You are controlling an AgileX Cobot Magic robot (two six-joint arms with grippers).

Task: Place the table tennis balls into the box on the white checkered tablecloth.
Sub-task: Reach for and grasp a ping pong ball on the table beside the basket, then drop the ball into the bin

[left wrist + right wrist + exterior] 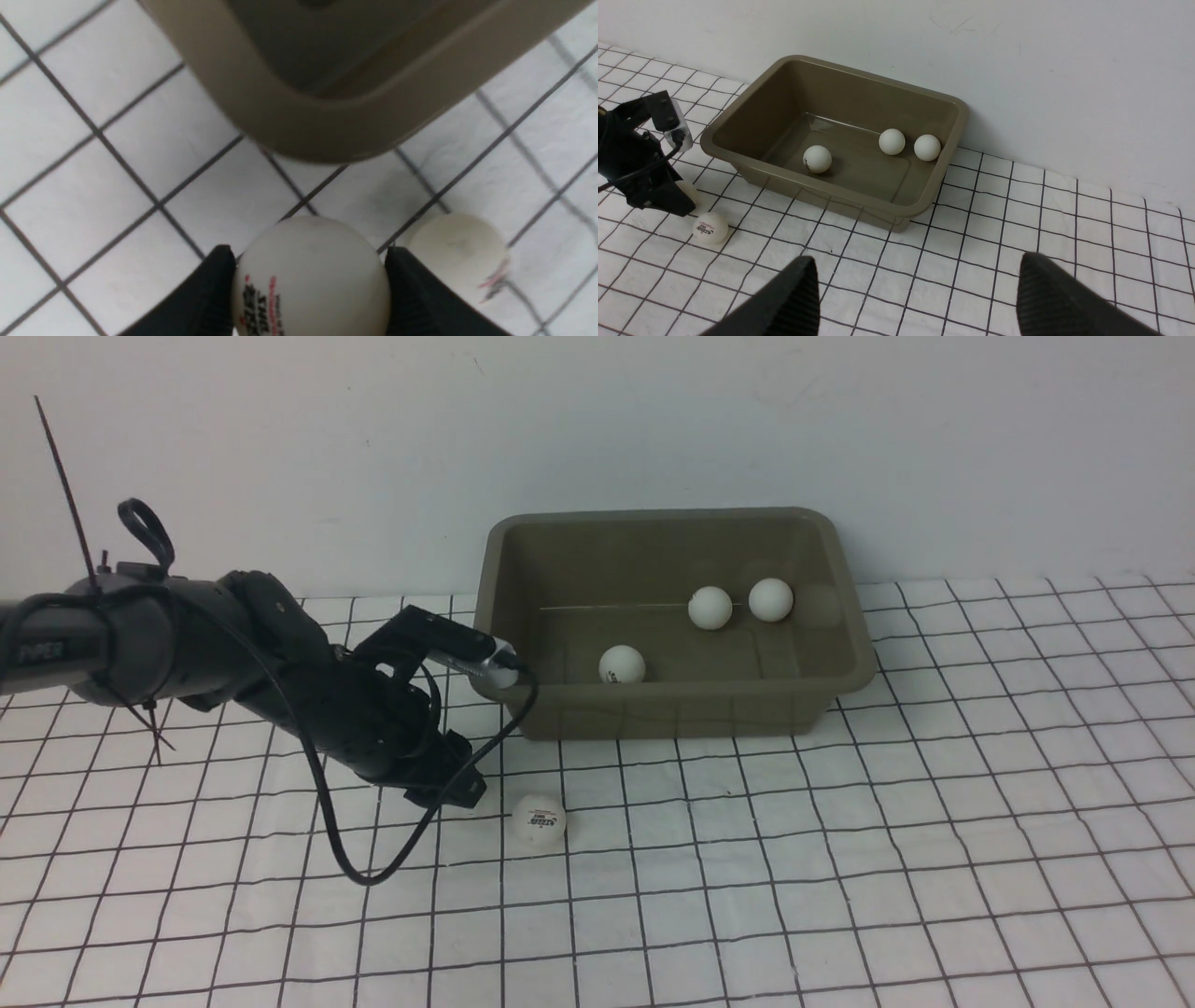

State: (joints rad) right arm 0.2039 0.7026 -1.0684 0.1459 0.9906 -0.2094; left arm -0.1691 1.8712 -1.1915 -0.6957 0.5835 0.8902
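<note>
My left gripper point(309, 252) is shut on a table tennis ball point(310, 280) with a red and dark logo, low over the white checkered tablecloth point(840, 859) by the box's near-left corner. In the front view my left gripper point(457, 784) hides that ball. A second ball point(539, 819) lies on the cloth just right of it; it also shows in the left wrist view point(458, 252). The olive-brown box point(672, 695) holds three balls point(622, 665), point(710, 608), point(770, 599). My right gripper point(915, 261) is open and empty, above the cloth in front of the box.
A white wall point(597, 429) stands right behind the box. The left arm's black cable point(373, 868) loops down onto the cloth. The left wrist camera point(467, 658) sits close to the box's left rim.
</note>
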